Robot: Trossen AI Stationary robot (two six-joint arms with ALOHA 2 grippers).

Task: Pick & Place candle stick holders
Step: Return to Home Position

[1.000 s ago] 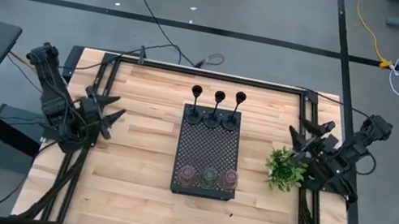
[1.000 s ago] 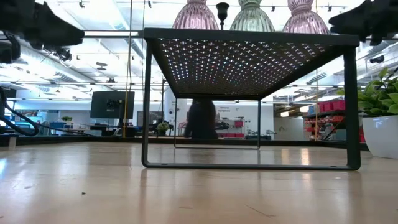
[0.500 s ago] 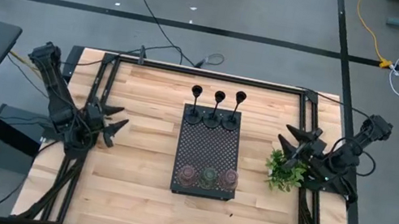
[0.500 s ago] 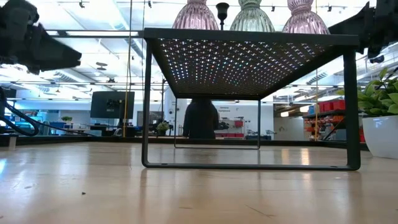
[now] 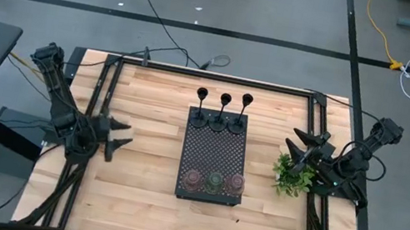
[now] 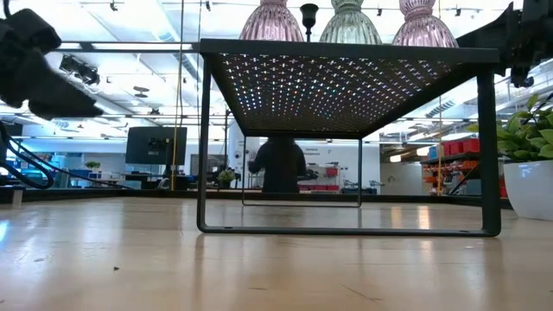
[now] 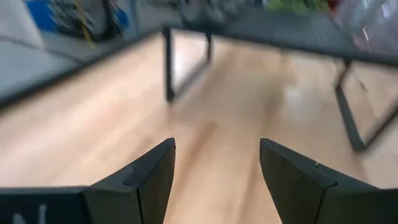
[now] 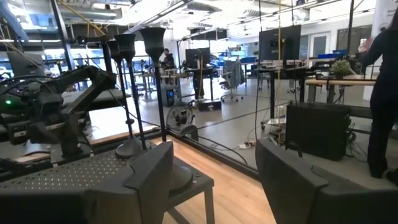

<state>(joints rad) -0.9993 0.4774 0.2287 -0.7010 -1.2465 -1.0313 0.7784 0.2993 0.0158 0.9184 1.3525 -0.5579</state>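
A black perforated tray [image 5: 213, 155] stands mid-table on its legs. Three slim black holders [image 5: 222, 111] stand by their round bases in a row on its far end. Three squat translucent ones stand on its near end: pink [image 5: 192, 180], olive [image 5: 214, 182], pink [image 5: 235, 183]. These also show in the low view [image 6: 350, 19]. My left gripper [image 5: 125, 134] is open and empty, left of the tray, tipped toward the tabletop [image 7: 216, 146]. My right gripper [image 5: 295, 141] is open and empty, right of the tray, facing the black holders [image 8: 154, 38].
A small green plant in a white pot [image 5: 293, 174] stands right of the tray, just below my right gripper. Bare wood [image 5: 134, 179] lies on both sides of the tray. A person [image 6: 278, 166] stands in the room beyond the table.
My left gripper has come down and gone toward the tray and the table's near edge, staying open. My right gripper has shifted a little toward the tray, then held still. The holders and the tray have not moved.
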